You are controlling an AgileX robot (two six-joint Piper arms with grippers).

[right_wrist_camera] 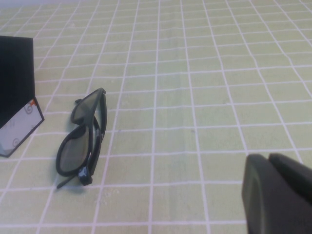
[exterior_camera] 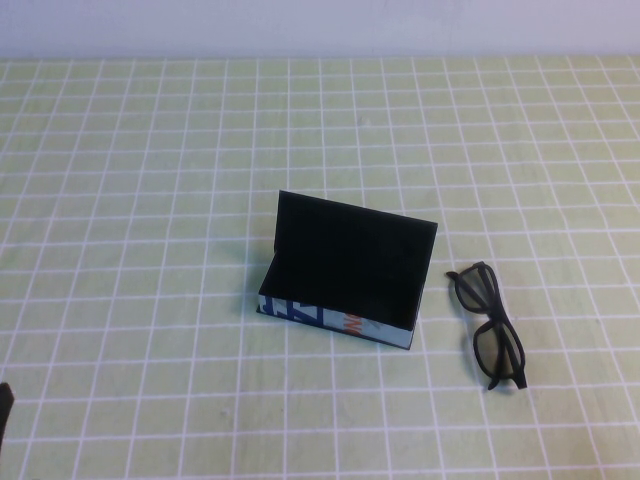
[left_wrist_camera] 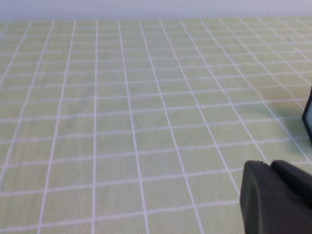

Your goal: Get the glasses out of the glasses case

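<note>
The glasses case [exterior_camera: 350, 262] stands open in the middle of the table, its flap lid upright and its black inside empty. Its pale printed front [exterior_camera: 330, 322] faces me. The black glasses [exterior_camera: 497, 350] lie on the table to the right of the case, apart from it. In the right wrist view the glasses [right_wrist_camera: 73, 153] lie beside the case [right_wrist_camera: 17, 97]. My right gripper [right_wrist_camera: 268, 158] is shut and empty, off to the side of the glasses. My left gripper [left_wrist_camera: 270, 165] is shut and empty over bare table; the case's edge [left_wrist_camera: 308, 114] shows nearby.
The table is covered with a pale green mat with a white grid [exterior_camera: 150, 200]. A white wall runs along the far edge. A dark piece of the left arm [exterior_camera: 4, 405] shows at the front left edge.
</note>
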